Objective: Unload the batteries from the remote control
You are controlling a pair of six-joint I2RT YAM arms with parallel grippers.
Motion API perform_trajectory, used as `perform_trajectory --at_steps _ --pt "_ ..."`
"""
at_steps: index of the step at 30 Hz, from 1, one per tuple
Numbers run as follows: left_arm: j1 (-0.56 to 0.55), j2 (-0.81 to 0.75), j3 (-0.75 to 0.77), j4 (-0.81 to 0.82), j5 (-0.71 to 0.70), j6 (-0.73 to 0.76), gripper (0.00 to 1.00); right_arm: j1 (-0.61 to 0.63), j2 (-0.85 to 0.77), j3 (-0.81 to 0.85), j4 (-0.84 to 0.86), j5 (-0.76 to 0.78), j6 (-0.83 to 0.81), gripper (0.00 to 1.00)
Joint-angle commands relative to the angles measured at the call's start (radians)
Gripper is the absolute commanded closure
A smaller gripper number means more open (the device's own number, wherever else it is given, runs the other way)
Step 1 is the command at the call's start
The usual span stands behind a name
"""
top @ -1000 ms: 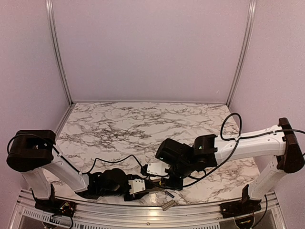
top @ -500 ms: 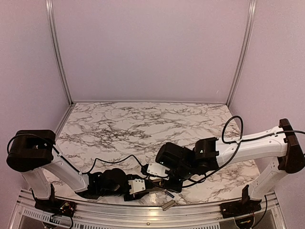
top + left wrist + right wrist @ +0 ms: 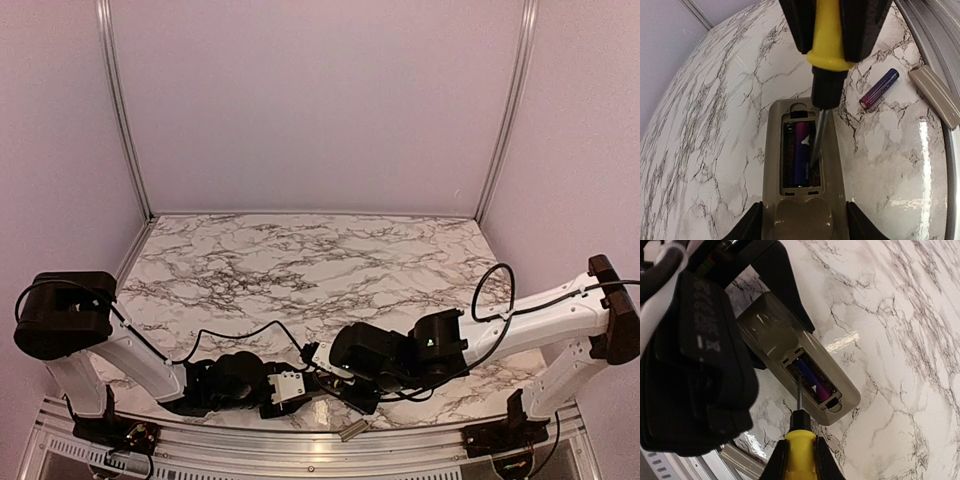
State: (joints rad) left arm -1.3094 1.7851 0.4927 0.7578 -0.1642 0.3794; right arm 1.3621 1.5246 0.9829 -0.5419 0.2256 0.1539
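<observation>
My right jaws are closed on the yellow handle of the screwdriver [image 3: 800, 447]. From the right wrist camera, the thin metal shaft points toward 12 o'clock, and its tip goes down into the open battery hole in the back of the remote control [image 3: 770, 335]. The tip sits right next to the purple battery [image 3: 812, 380] that lies in that hole.

My left jaws are closed on the remote control [image 3: 802, 212], one finger on each long side near its bottom end. The remote lies flat on the counter [image 3: 715, 125] with its grey-beige back facing up. From the left wrist camera, the battery in the hole [image 3: 801, 155] lies along the remote, and the screwdriver [image 3: 827, 55] comes in from 12 o'clock, with its tip on the 3 o'clock side of the battery. The slot on the 9 o'clock side looks dark, and I cannot tell what is in it.

A second battery [image 3: 879, 89] lies loose on the counter at 2 o'clock from the hole, away from the remote. The flat cover piece [image 3: 935, 95] lies near it at 3 o'clock, not touching it.

From the top camera, both arms meet at 6 o'clock on the counter [image 3: 300, 260], close to the near edge, with the cover piece [image 3: 352, 431] just in front of them.
</observation>
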Motion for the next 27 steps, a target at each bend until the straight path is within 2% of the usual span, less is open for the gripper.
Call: perform_trajectory --at_steps 1,8,18,27 --pt "-0.002 -0.011 0.004 -0.021 0.022 -0.015 1.0 0.034 0.018 -0.023 -0.025 0.23 0.112 1.0" --pt "0.004 -0.006 0.009 -0.021 0.017 -0.025 1.0 0.088 0.047 -0.05 0.021 0.366 0.237 1.0" --pt "0.009 -0.005 0.012 -0.02 0.013 -0.036 1.0 0.149 0.084 -0.073 0.067 0.483 0.375 1.0" --pt "0.014 -0.004 0.014 -0.02 0.014 -0.044 1.0 0.155 0.112 -0.106 0.135 0.497 0.419 1.0"
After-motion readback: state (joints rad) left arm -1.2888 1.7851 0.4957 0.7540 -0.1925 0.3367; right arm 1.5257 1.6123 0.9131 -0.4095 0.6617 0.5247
